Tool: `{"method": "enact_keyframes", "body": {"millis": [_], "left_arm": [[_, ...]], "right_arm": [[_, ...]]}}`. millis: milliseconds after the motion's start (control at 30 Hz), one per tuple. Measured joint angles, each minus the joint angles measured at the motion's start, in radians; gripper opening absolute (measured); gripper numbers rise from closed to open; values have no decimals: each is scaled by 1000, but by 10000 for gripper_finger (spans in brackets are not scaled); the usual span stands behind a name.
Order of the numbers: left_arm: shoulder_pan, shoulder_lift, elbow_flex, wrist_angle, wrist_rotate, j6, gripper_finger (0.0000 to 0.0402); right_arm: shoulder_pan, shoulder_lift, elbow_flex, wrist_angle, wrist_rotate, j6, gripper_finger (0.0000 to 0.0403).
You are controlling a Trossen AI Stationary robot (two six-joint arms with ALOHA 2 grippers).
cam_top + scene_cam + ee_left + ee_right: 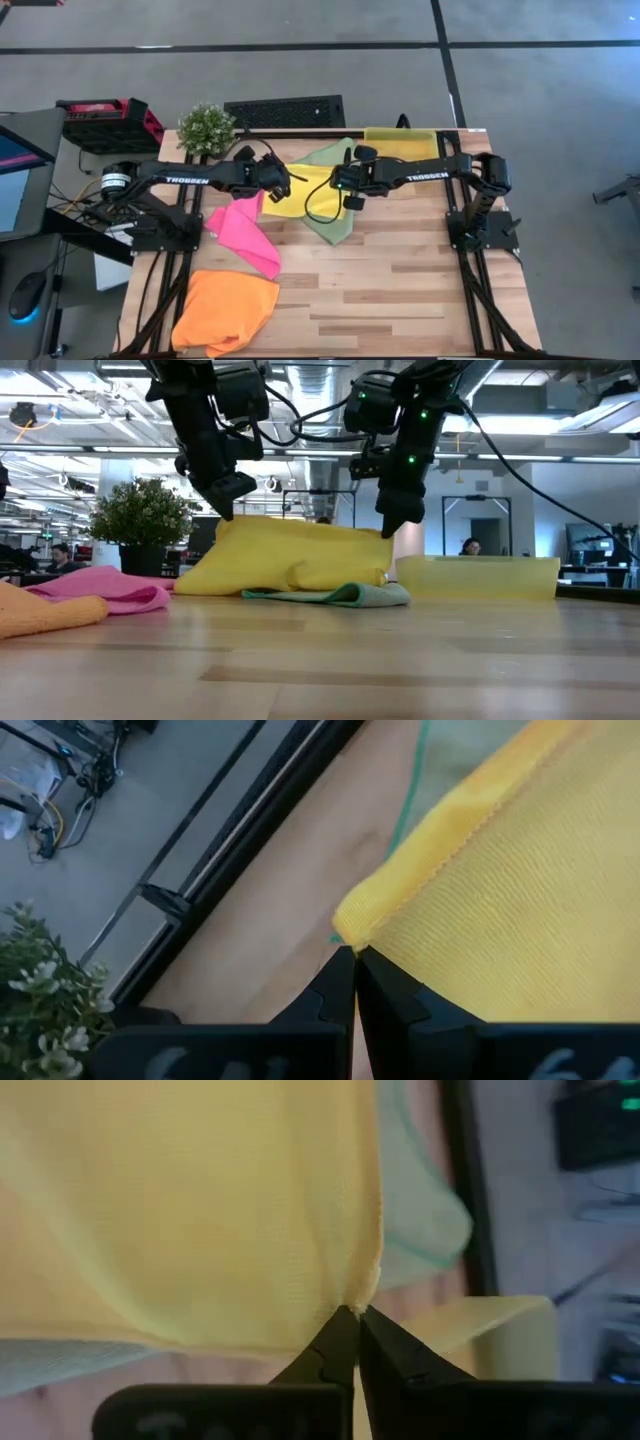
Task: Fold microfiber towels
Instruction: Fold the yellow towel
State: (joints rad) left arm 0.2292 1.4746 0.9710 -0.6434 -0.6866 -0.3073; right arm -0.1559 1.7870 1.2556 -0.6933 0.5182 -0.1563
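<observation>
The bright yellow towel (300, 555) hangs between my two grippers at the table's far middle, and its lower part rests on the pale green towel (350, 595), which lies flat on the table (400, 290). My left gripper (225, 510) is shut on the yellow towel's left corner. My right gripper (397, 528) is shut on its right corner. In the high view the yellow towel (305, 192) lies between the left gripper (287, 182) and the right gripper (340, 182). The hot pink towel (245, 230) and the orange towel (225, 310) lie crumpled at the near left. My left gripper pinches the yellow towel's corner (352, 928) between its two shut fingers, coming from above and pointing down. That corner is lifted off the table and the cloth falls away below it. My right gripper pinches the yellow towel's other upper corner (366, 1292) between its two shut fingers, from above, pointing down. The top edge (310, 525) runs nearly level between the two grippers; the lower part lies on the green towel.
A translucent yellow tray (400, 142) stands at the far right of the table and shows in the low view (478, 575). A potted plant (207, 128) stands at the far left corner. Bare wood (400, 290) lies at the near right.
</observation>
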Motion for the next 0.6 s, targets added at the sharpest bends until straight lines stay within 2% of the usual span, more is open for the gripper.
{"method": "enact_keyframes", "body": {"millis": [133,233,600], "left_arm": [[17,0,0,29,16,39,10],[31,0,0,40,24,41,32],[67,0,0,58,24,60,146]], "right_arm": [[-11,0,0,-7,-20,-9,49],[-19,0,0,-7,-20,-10,59],[-18,0,0,-5,-19,-12,124]]}}
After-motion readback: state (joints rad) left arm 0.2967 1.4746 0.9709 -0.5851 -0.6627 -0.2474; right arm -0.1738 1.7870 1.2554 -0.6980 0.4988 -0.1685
